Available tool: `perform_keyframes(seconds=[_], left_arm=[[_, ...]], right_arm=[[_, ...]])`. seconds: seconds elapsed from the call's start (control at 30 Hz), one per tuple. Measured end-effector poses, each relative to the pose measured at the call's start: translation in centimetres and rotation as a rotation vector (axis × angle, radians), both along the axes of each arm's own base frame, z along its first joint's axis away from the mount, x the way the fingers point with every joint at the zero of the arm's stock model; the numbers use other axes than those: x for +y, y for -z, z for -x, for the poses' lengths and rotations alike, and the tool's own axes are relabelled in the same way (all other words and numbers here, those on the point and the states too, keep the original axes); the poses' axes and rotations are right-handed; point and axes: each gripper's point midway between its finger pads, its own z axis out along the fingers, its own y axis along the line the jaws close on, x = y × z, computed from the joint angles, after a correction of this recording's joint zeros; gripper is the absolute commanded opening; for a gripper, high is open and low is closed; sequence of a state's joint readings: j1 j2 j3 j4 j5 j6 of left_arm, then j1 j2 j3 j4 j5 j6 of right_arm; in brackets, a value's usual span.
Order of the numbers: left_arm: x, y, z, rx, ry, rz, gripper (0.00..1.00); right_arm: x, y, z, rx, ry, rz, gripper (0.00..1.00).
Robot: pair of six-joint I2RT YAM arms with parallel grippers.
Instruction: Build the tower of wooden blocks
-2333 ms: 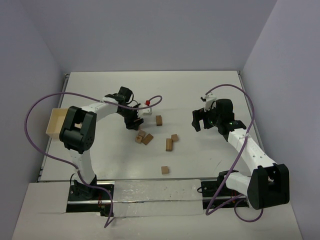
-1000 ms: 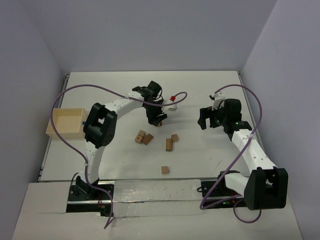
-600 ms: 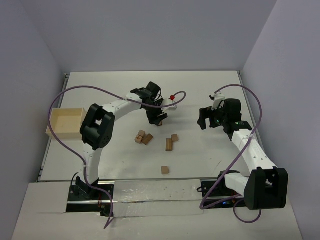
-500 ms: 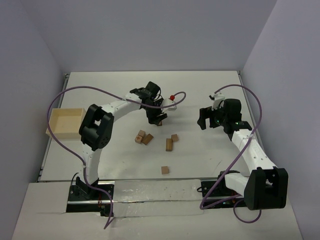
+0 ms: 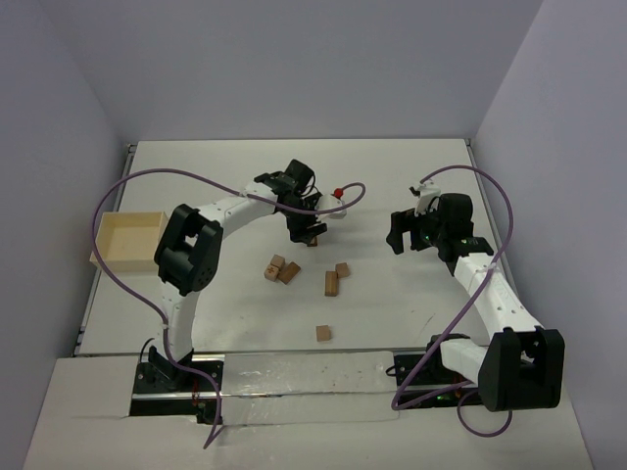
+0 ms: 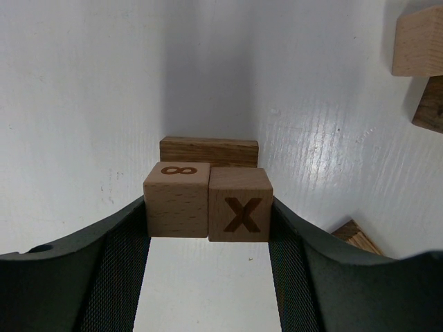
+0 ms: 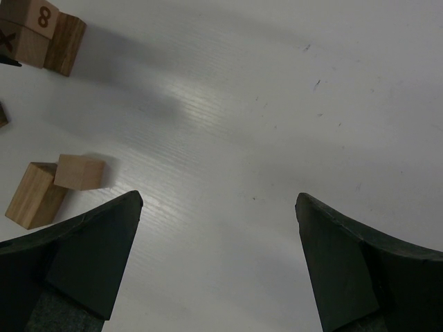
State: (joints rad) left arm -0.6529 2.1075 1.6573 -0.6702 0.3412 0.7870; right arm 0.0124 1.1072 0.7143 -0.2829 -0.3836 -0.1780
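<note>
Two cubes (image 6: 240,213) fill the left jaws, longer block (image 6: 208,151) just behind.

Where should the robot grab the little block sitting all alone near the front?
Probably from straight above, the right gripper closing on two opposite flat sides of the lone block. It lies flat on the table with bare space all round.

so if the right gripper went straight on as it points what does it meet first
Bare table, it seems: the right gripper is open, nothing between its fingers, and the nearest wood blocks lie outside that line.
</note>
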Motion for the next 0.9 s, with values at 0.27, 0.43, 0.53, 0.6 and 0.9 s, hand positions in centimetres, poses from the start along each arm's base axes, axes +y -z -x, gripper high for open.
perform_keyframes(seconds=[0.27,0.43,0.53,0.6,0.9], left_arm=[[-0.02,0.00,-0.04,-0.003,0.003,0.000,0.03],[-0.02,0.04,-0.04,-0.002,0.003,0.000,0.05],[-0.02,0.08,-0.05,-0.003,0.004,-0.001,0.06],[-0.02,0.10,-0.06,-0.003,0.005,-0.001,0.06],[-0.31,0.29,-0.14,-0.009,0.011,0.002,0.08]], right_arm=[[0.00,0.01,0.00,0.000,0.000,0.000,1.00],[0.00,0.03,0.02,0.001,-0.001,0.001,1.00],[-0.01,0.03,0.02,0.001,-0.002,0.002,1.00],[-0.01,0.04,0.02,0.001,-0.002,0.002,1.00],[0.00,0.05,0.03,0.002,-0.002,0.002,1.00]])
